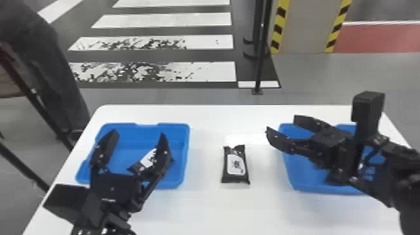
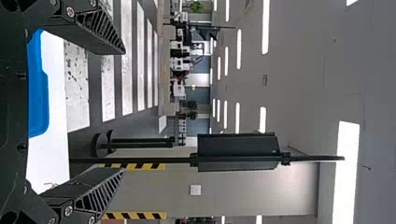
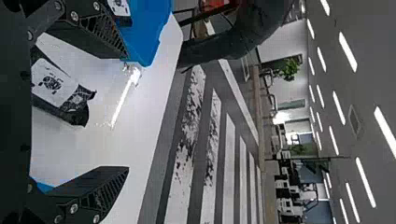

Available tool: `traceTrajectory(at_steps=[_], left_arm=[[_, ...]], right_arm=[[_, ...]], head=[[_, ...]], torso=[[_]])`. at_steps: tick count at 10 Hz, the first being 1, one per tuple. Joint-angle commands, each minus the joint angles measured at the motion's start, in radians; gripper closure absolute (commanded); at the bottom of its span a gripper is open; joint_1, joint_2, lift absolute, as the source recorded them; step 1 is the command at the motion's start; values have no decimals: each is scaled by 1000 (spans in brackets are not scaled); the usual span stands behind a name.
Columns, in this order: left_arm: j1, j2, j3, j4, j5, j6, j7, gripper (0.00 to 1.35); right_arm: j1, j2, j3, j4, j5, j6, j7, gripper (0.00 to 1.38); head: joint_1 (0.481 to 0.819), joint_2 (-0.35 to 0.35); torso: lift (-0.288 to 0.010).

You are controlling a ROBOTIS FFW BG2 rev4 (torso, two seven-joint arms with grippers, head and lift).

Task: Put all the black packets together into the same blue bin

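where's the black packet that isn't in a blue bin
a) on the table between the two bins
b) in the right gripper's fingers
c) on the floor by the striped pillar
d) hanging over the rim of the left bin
a: the black packet lies on the white table, between the left bin and the right bin.

And it's bright in here, ceiling strips (image 2: 346,168) blazing overhead in both wrist views, 1 long streak of glare (image 3: 122,100) flashing off the white table (image 3: 93,147)!
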Motion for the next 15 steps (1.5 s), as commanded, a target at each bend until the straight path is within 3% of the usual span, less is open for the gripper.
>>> traceTrajectory(at_steps=[1, 5, 6, 9, 15], left_arm=[[-2, 2, -5, 0, 0, 3, 0, 144], [-7, 4, -11, 2, 4, 11, 0, 144], [-7, 6, -13, 2, 6, 13, 0, 144], [-9, 6, -15, 7, 10, 18, 0, 144], [-22, 4, -25, 20, 16, 21, -2, 144]], right_arm=[[-93, -10, 62, 78, 3, 47, 14, 171], [-318, -28, 241, 328, 1, 192, 112, 171], [-345, -28, 275, 343, 11, 231, 112, 171], [-453, -25, 361, 490, 5, 263, 146, 170], [-588, -10, 494, 662, 5, 285, 166, 176]], head=[[695, 92], [695, 146], [695, 152], [695, 169], [695, 177]], torso=[[-110], [-110], [-110], [-110], [-110]])
